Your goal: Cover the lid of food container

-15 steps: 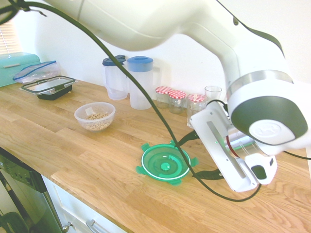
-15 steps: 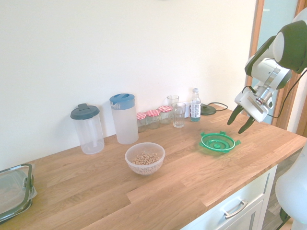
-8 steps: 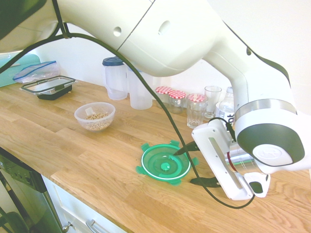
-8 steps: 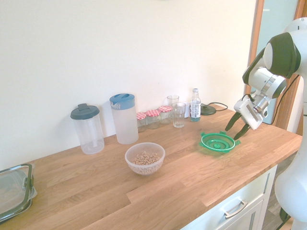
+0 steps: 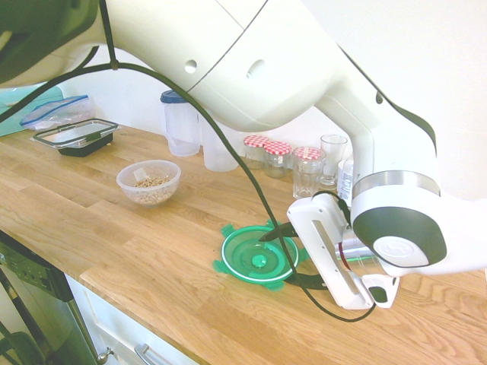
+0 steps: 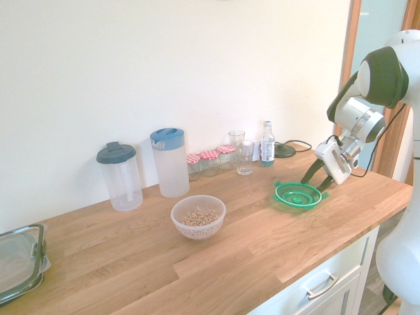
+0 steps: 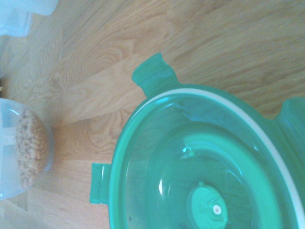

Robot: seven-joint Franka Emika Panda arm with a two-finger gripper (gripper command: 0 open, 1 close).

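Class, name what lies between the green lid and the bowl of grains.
Only bare wooden counter lies between the lid and the food container, as the second exterior view shows.

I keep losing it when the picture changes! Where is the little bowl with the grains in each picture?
First exterior view: the food container sits left of centre on the counter, far left of the lid.
Second exterior view: the bowl is in the middle, with the lid to its right.
Wrist view: only its side shows at the left edge.
Shared landmark: the green lid.
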